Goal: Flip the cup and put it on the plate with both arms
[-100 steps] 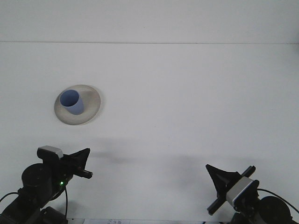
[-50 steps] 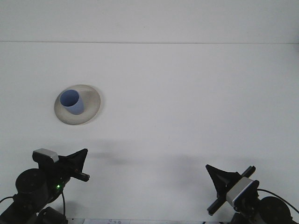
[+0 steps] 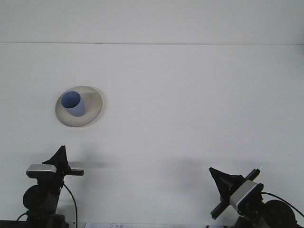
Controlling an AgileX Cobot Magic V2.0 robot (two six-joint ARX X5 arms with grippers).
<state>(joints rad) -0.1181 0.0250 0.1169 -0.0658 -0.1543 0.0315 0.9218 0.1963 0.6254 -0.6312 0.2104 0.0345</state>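
Blue cup (image 3: 72, 103) upright on pale plate (image 3: 91, 114), table's left

You see a plain white table (image 3: 190, 104) filling the view, its far edge a thin line against a white wall (image 3: 152, 19). Soft shadows lie near its front.

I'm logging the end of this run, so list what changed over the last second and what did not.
The left tool drew back toward the robot and swung round, so its tip now points up and away rather than off to the right. It took hold of nothing and let nothing go. The right tool, the blue cup and the plate under it kept their places.
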